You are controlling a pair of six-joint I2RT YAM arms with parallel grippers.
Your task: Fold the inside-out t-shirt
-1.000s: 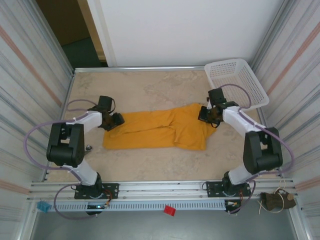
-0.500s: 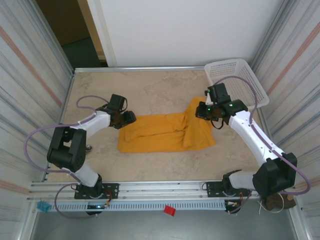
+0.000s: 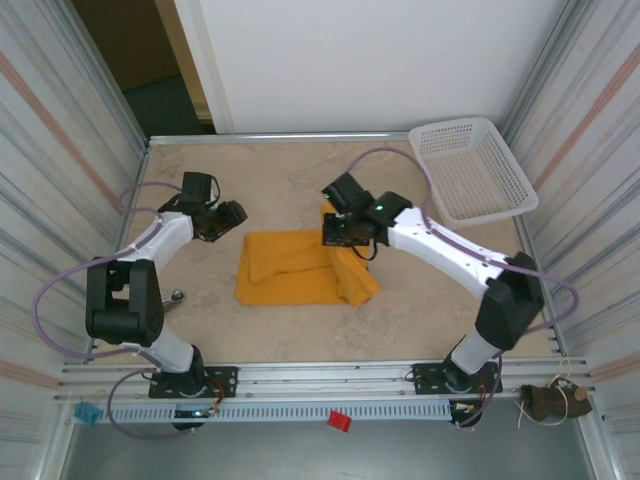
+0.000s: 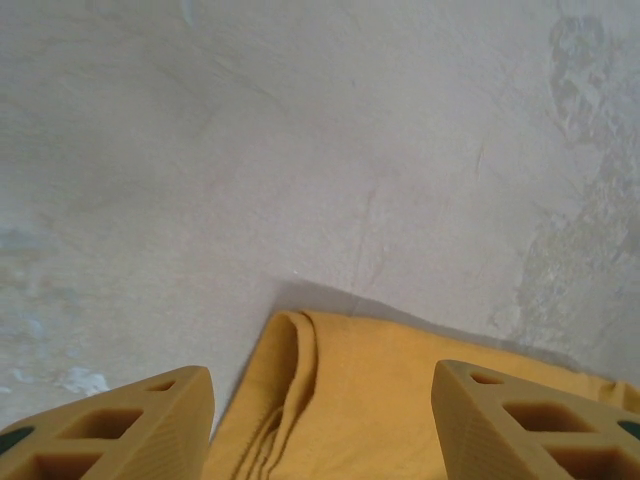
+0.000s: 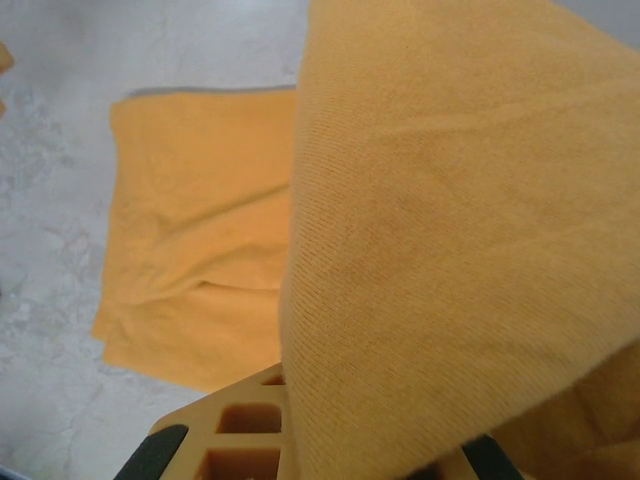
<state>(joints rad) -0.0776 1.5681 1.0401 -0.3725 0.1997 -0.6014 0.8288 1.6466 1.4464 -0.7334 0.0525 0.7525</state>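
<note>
Inside-out t-shirt [image 3: 290, 275], soft mustard knit, rumpled rectangle on mottled table [image 3: 300, 175].

One t-shirt [image 3: 288, 272], one white basket [image 3: 466, 186], two grippers: left gripper [image 3: 232, 213], right gripper [image 3: 336, 233]

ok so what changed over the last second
The right gripper, shut on the t-shirt at its right end, carried that end left over the middle, so the shirt is folded shorter. The left gripper drew back from the shirt's left edge and stands open, holding nothing. The white basket stayed in the far right corner.
</note>
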